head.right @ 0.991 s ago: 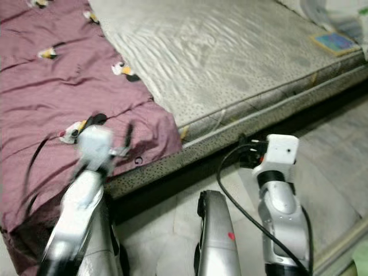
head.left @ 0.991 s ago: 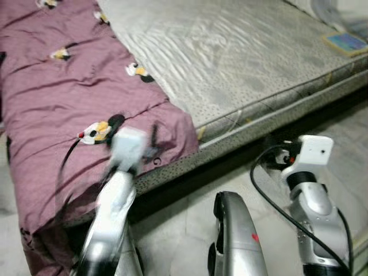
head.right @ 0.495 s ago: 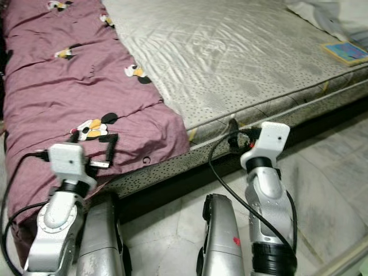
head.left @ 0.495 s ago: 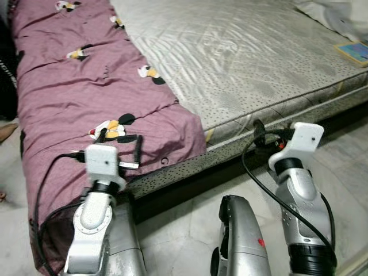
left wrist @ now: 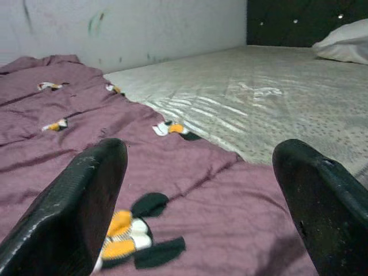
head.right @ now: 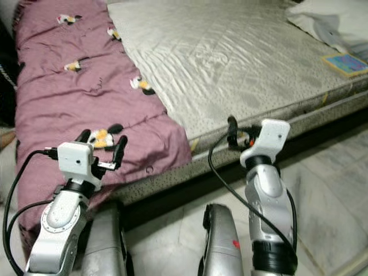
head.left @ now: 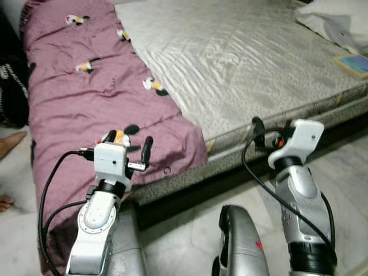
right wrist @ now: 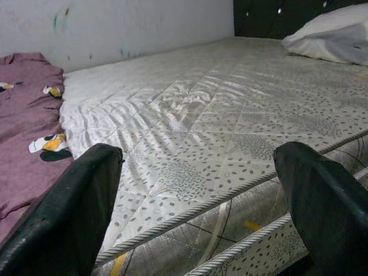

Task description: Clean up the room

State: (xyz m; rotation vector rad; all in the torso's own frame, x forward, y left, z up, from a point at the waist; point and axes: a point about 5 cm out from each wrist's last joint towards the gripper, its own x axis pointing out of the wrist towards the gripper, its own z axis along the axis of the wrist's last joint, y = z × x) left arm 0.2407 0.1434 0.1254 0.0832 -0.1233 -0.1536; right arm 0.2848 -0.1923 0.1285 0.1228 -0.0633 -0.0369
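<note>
Bare foot (head.left: 4, 202) on pale floor (head.left: 184, 230), beside bed's left end.

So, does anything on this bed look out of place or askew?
Yes. The maroon blanket is bunched on one side of the bare mattress, its edge hanging over the side toward the floor. A small book lies loose near the pillow. Both grippers, left and right, are open, holding nothing.

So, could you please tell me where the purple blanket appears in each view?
Left eye view: purple blanket covers the picture's left part.
Right eye view: likewise, left part.
Left wrist view: spread below the left claw.
Right wrist view: beside the bare mattress.
Shared landmark: cartoon print at the blanket's edge.
</note>
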